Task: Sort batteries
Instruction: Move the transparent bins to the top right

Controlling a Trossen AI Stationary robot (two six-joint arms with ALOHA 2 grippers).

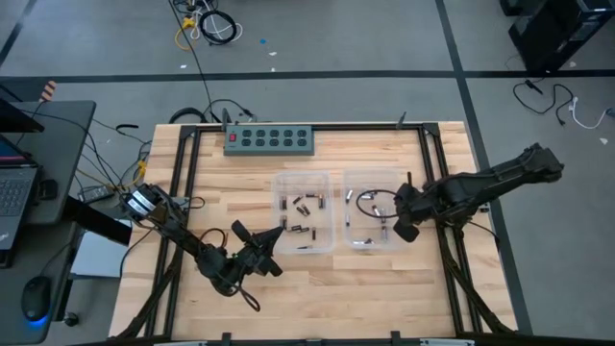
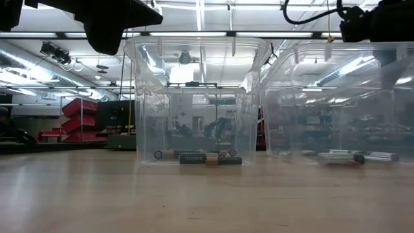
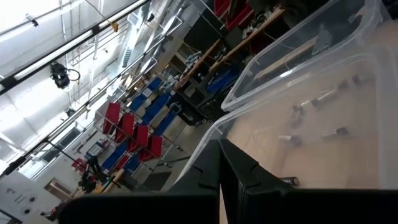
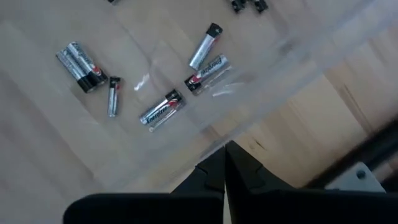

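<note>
High view: my left gripper (image 1: pixel 272 240) sits over bare desk (image 1: pixel 317 288), jaws closed, nothing held, just beside the near-left corner of the left clear bin (image 1: pixel 306 211). My right gripper (image 1: pixel 404 231) is over the right-hand edge of the right clear bin (image 1: pixel 373 210), jaws closed too, empty. Batteries (image 1: pixel 300 228) lie scattered in the left bin, a few more in the right bin beside my right jaws. Green power strip (image 1: pixel 269 140) at the far edge of the desk, well away from both.

Low view: both bins stand on the desk, dark cells on the floor of the left one, silvery ones (image 2: pixel 352 156) in the right one. Arms are only dark shapes up top; jaws not readable here.

Left wrist view: my left fingers (image 3: pixel 245 171) pressed together, holding nothing. Bin wall just ahead, small cells (image 3: pixel 314 102) inside, well beyond the tips.

Right wrist view: my right fingers (image 4: pixel 214 171) shut together, empty, just outside the bin wall. Silver and black cells (image 4: pixel 163 108) inside near the tips, untouched; label reads "Energizer".
</note>
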